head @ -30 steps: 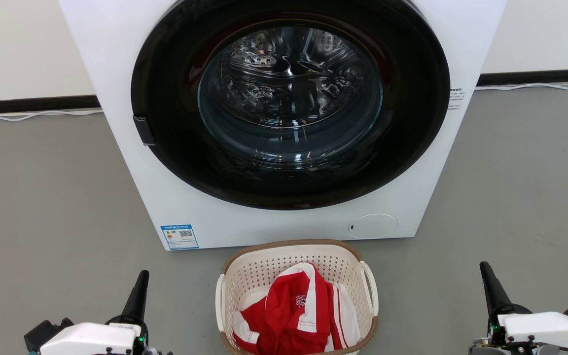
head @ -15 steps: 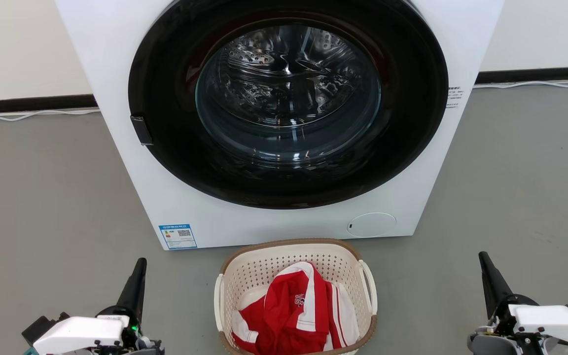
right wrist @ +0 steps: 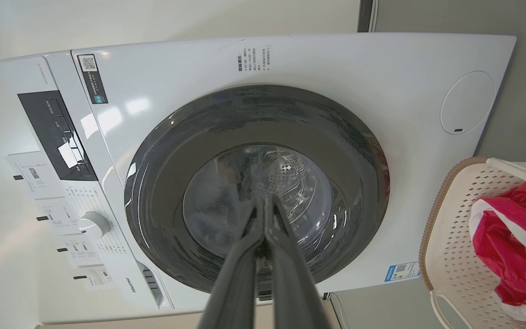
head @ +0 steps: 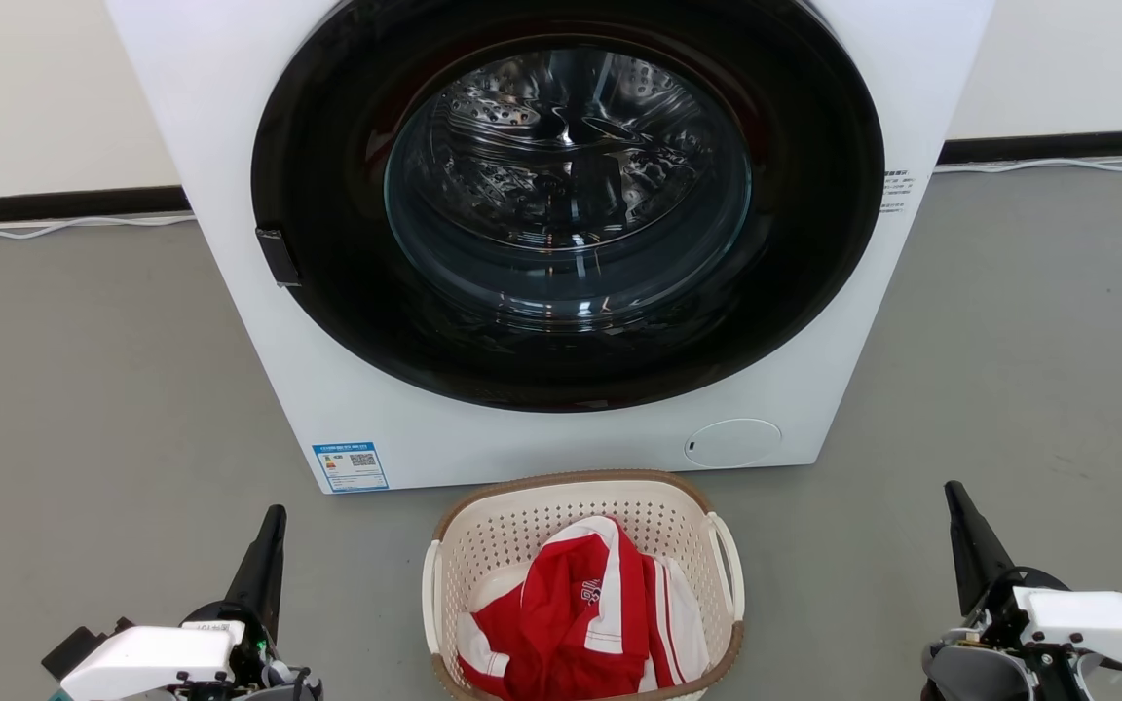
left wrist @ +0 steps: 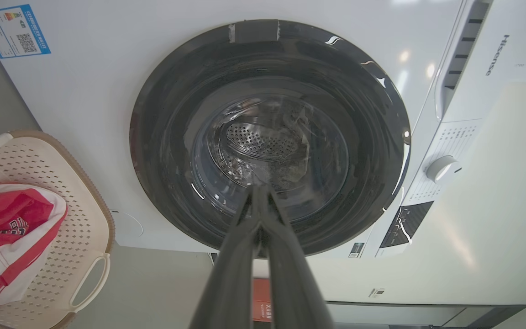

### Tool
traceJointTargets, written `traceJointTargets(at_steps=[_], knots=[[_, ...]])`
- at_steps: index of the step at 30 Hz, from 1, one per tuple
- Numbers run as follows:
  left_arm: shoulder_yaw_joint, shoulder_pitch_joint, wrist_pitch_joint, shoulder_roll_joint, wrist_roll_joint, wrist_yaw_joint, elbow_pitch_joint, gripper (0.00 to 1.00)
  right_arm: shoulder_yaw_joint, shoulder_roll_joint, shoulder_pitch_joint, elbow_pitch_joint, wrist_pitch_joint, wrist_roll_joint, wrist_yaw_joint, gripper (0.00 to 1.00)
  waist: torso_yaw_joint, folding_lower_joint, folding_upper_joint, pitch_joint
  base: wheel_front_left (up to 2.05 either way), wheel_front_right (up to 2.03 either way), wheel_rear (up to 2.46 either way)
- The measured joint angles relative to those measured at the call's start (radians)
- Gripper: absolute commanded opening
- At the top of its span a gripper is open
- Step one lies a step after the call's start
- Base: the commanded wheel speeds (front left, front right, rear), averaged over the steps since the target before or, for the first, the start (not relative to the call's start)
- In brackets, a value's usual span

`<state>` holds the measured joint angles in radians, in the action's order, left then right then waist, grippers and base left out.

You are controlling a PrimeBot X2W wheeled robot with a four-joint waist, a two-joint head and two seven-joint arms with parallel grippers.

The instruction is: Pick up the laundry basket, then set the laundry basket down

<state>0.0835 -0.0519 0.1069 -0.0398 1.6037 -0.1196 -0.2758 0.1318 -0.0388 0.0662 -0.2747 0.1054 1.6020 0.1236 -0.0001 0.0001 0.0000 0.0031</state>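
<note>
Left end effector (head: 272, 521) sits low on my left side, its two dark fingers pressed together and gripping nothing. I see the right end effector (head: 955, 498) mirroring it on the other side, fingers likewise closed and empty. Between them, well apart from both, the laundry basket (head: 522, 521) stands on the grey floor (head: 84, 389) just in front of the white washing machine (head: 230, 146), with a red-and-white garment (head: 576, 623) heaped inside it.
</note>
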Motion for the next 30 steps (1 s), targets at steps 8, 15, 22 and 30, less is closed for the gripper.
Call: traceJointTargets(at_steps=[8, 15, 22, 30], knots=[[0.0, 0.0, 0.0, 0.0, 0.0, 0.0, 0.0, 0.0, 0.0, 0.0, 0.001, 0.001, 0.0, 0.0, 0.0, 0.0, 0.0, -0.0001, 0.0, 0.0, 0.0, 0.0, 0.0], [0.0, 0.0, 0.0, 0.0, 0.0, 0.0, 0.001, 0.0, 0.0, 0.0, 0.001, 0.001, 0.0, 0.0, 0.0, 0.0, 0.0, 0.0, 0.0, 0.0, 0.0, 0.0, 0.0], [0.0, 0.0, 0.0, 0.0, 0.0, 0.0, 0.001, 0.0, 0.0, 0.0, 0.001, 0.001, 0.0, 0.0, 0.0, 0.0, 0.0, 0.0, 0.0, 0.0, 0.0, 0.0, 0.0], [0.0, 0.0, 0.0, 0.0, 0.0, 0.0, 0.001, 0.0, 0.0, 0.0, 0.001, 0.001, 0.0, 0.0, 0.0, 0.0, 0.0, -0.0001, 0.0, 0.0, 0.0, 0.0, 0.0]])
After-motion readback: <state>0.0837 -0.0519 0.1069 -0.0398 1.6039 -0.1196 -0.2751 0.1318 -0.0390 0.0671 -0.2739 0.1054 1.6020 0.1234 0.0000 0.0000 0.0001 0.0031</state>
